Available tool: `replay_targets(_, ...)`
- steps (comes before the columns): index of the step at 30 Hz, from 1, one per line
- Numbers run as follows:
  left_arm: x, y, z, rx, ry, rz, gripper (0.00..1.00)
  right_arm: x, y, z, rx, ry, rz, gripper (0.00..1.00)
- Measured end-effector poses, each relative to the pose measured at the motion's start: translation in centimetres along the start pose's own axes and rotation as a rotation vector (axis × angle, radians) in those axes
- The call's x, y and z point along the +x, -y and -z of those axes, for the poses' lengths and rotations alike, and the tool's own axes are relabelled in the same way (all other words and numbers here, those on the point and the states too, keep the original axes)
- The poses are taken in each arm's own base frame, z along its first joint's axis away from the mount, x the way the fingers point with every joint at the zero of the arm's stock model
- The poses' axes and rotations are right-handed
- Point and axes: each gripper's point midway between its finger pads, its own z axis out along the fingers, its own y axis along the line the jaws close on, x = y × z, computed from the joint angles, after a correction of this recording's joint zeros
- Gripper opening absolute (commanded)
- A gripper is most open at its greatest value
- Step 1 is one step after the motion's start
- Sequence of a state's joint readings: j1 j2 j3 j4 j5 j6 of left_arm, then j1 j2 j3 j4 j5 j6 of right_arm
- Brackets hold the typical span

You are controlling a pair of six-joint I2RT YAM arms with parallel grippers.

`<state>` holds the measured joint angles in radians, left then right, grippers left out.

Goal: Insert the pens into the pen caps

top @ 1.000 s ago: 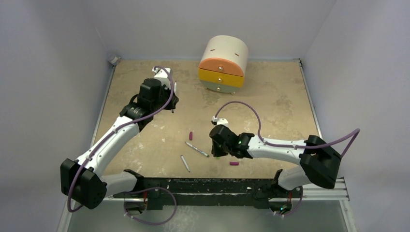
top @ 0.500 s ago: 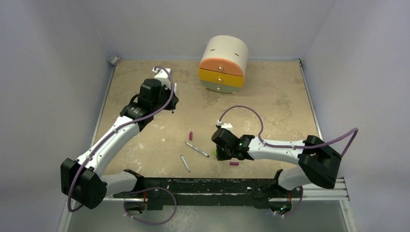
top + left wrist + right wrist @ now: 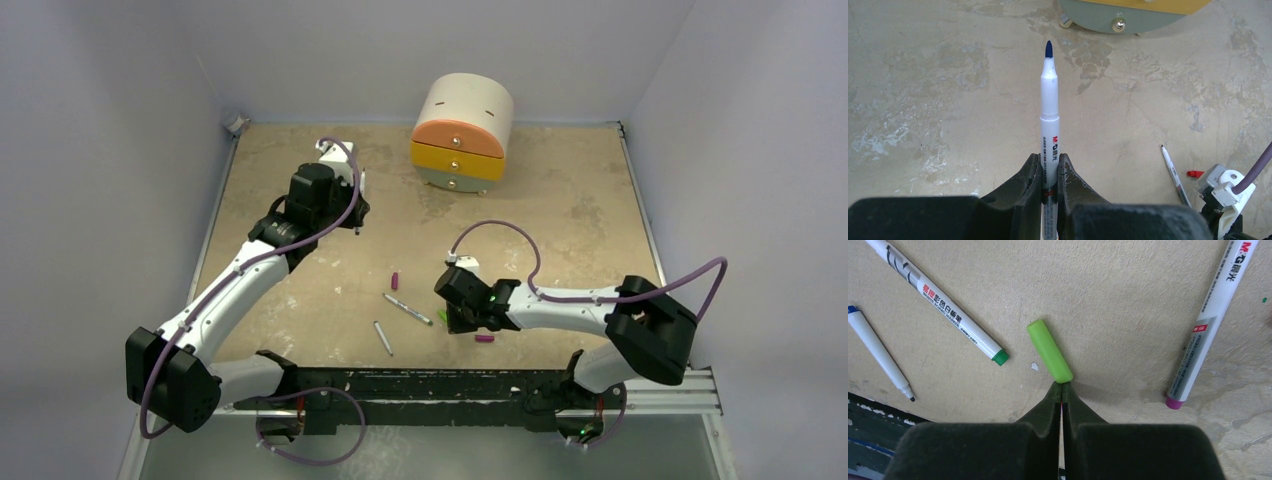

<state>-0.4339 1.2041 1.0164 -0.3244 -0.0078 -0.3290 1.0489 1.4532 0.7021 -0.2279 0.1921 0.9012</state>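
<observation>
Pinching a blue-tipped pen (image 3: 1049, 100) by its barrel, the left gripper (image 3: 1049, 160) hangs over the far-left tabletop (image 3: 560, 210), with bare surface ahead of the tip up to the drawer unit (image 3: 1128, 12). Near the front rail (image 3: 450, 385), the right gripper (image 3: 1062, 390), jaws pressed together on nothing, touches the near end of the green cap (image 3: 1049, 351). The cap lies flat between a green-ended pen (image 3: 940, 305) and a magenta-ended pen (image 3: 1208, 322); a third pen (image 3: 878, 357) lies further left. Only the left wrist view shows a red cap (image 3: 1194, 173). Only the overhead view shows one magenta cap (image 3: 396, 279) mid-table and a second magenta cap (image 3: 484, 339) beside the right arm.
</observation>
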Motion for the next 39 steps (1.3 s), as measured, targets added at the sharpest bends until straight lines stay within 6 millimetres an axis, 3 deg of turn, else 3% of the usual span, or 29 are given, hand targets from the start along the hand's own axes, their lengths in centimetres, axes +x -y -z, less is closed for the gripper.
replay_targets(11,0.0,0.0,0.0,-0.002,0.000,0.000,0.00,-1.7,-1.1,-1.1,0.002,0.014,0.002,0.00)
replay_targets(23,0.6,-0.3,-0.1,-0.012,-0.015,-0.003,0.00,-5.1,0.6,-2.2,0.038,0.046,-0.020,0.00)
replay_targets(37,0.8,-0.4,-0.1,-0.013,-0.019,-0.008,0.00,-8.8,-0.1,-3.9,0.056,0.068,0.059,0.00)
replay_targets(39,0.8,-0.4,-0.1,-0.013,-0.019,-0.008,0.00,-9.4,-0.2,-4.0,0.062,0.080,0.056,0.15)
